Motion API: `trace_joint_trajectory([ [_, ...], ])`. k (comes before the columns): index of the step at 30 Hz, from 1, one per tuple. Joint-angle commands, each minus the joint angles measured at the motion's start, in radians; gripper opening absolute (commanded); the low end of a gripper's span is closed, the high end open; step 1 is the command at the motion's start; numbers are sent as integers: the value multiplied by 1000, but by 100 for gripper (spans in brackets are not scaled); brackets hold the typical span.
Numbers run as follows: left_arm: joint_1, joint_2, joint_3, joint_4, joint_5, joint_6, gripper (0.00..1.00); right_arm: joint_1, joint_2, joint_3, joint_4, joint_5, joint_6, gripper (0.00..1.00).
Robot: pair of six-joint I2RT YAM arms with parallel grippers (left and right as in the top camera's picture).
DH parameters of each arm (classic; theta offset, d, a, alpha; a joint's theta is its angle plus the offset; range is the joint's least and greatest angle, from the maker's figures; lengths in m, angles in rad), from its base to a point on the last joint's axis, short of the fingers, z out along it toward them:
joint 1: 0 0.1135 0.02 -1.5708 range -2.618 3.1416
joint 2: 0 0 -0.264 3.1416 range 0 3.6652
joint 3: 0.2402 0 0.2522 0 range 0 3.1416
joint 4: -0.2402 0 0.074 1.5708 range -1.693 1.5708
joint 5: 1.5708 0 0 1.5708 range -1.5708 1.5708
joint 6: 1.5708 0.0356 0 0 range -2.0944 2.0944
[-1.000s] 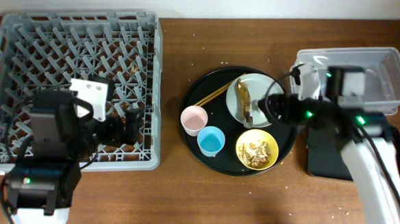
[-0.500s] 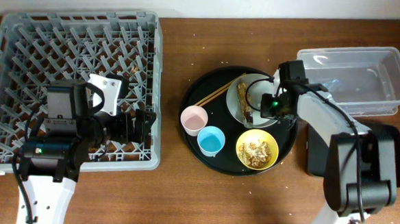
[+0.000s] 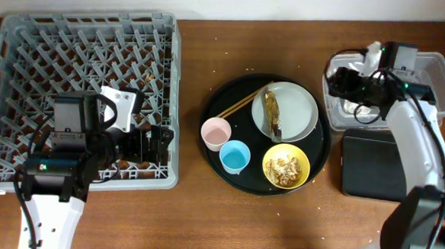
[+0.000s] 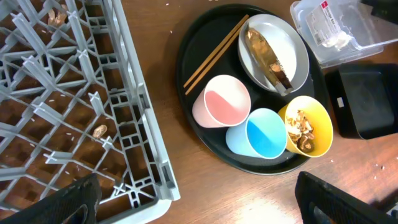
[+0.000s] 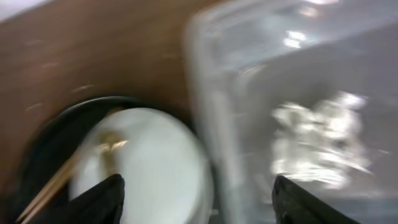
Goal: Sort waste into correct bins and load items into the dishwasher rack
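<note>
The grey dishwasher rack (image 3: 28,53) stands at the left. My left gripper (image 3: 151,142) hangs open and empty over its front right corner. It also shows in the left wrist view (image 4: 205,211). On the round black tray sit a pink cup (image 3: 216,132), a blue cup (image 3: 235,156), a yellow bowl (image 3: 285,166) of beige scraps, chopsticks (image 3: 239,105), and a pale plate (image 3: 296,109) bearing a brown-gold wrapper (image 3: 271,116). My right gripper (image 3: 347,81) is open over the left end of the clear tub (image 3: 431,82). Crumpled silvery paper (image 5: 323,140) lies in the tub.
The big round black tray (image 3: 212,112) is mid-table. The flat black tray (image 3: 373,164) lies just in front of the clear tub. A few crumbs lie among the rack's pegs (image 4: 99,130). Bare wood runs along the table's front edge. The right wrist view is motion-blurred.
My right gripper has moved from over the plate back and right to the clear tub's left end. The left arm has barely moved.
</note>
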Motion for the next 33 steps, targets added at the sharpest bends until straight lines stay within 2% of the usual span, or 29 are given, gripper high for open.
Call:
trace_joint_trajectory([
  [1,5,1,16,-1,-24,-3,99,164,-11,8,-119,-127,-31,67],
  [3,5,1,16,-1,-27,-3,99,319,60,-37,-115,85,-21,67],
  [5,5,1,16,-2,-27,-3,99,405,161,-40,-83,217,13,67],
  [7,5,1,16,-2,-27,-3,99,424,252,-40,-31,256,66,65],
  [9,5,1,16,-10,-27,-3,99,422,306,-40,-6,255,87,56],
  [10,5,1,16,-16,-27,-3,99,422,318,-40,-10,240,87,38],
  [11,5,1,16,-18,-27,-3,99,422,315,-38,-23,214,87,16],
  [12,5,1,16,-18,-27,-3,99,420,293,-26,-43,188,83,4],
  [16,5,1,16,-18,-27,-3,99,313,116,86,-134,190,114,4],
  [17,5,1,16,-17,-27,-3,99,266,77,108,-140,192,174,4],
  [19,5,1,16,-17,-27,-3,99,93,8,126,-103,192,412,4],
  [23,5,1,16,-18,-27,-3,99,-58,129,124,35,283,457,4],
  [24,5,1,16,-24,-27,-3,99,-74,174,125,85,222,390,44],
  [25,5,1,16,-28,-27,-3,99,-87,163,133,56,3,219,71],
  [27,5,1,16,-29,-27,-3,99,-82,64,151,-111,-51,208,72],
  [28,5,1,16,-27,-27,-3,99,-46,-34,151,-243,-103,122,64],
  [29,5,1,16,-22,-27,-3,99,0,-87,151,-338,-101,83,60],
  [31,5,1,16,10,-39,-4,99,157,-132,150,-517,-66,11,58],
  [33,5,1,16,49,-47,-48,99,373,-109,84,-515,-54,11,47],
])
